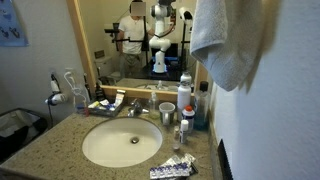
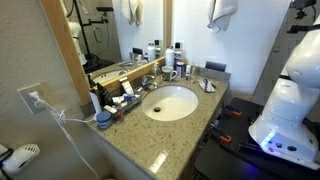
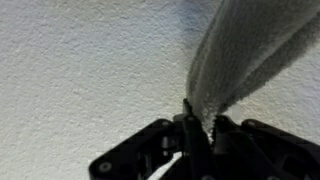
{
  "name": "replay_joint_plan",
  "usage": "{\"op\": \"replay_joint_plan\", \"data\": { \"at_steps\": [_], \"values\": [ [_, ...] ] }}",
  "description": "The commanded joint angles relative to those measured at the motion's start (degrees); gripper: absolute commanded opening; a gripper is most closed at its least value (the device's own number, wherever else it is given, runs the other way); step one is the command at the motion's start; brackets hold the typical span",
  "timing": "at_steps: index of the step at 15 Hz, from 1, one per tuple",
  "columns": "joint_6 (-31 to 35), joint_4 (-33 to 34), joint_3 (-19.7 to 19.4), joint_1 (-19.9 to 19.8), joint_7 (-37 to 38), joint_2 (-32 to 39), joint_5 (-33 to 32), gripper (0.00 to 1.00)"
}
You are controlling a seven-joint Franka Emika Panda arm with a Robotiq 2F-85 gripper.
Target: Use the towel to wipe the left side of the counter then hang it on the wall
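Observation:
In the wrist view my gripper (image 3: 200, 125) is shut on a bunched end of the pale towel (image 3: 245, 55), held right against the rough white wall (image 3: 80, 60). In both exterior views the towel (image 1: 225, 40) (image 2: 222, 12) hangs high against the wall (image 1: 270, 110) (image 2: 195, 35), above the far right end of the counter. The gripper itself is out of frame there. The speckled counter (image 1: 55, 148) (image 2: 165, 140) with its oval white sink (image 1: 122, 142) (image 2: 170, 102) lies below.
Bottles, cups and toiletries (image 1: 185, 105) (image 2: 165, 62) crowd the back of the counter by the wood-framed mirror (image 1: 85, 50). A flat packet (image 1: 172, 168) lies at the front edge. A cord and outlet (image 2: 35, 100) are on the side wall. The robot's white base (image 2: 290, 105) stands beside the vanity.

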Motion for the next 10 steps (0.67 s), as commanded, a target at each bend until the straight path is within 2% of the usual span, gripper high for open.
{"op": "replay_joint_plan", "data": {
  "at_steps": [1,6,10],
  "values": [
    [1.5,1.6,-0.6,-1.2,1.5,1.6,3.3,0.02],
    [1.3,0.2,-1.6,-2.3,4.5,0.9,7.8,0.02],
    [1.2,0.2,-1.7,-3.1,5.9,1.0,8.7,0.02]
  ]
}}
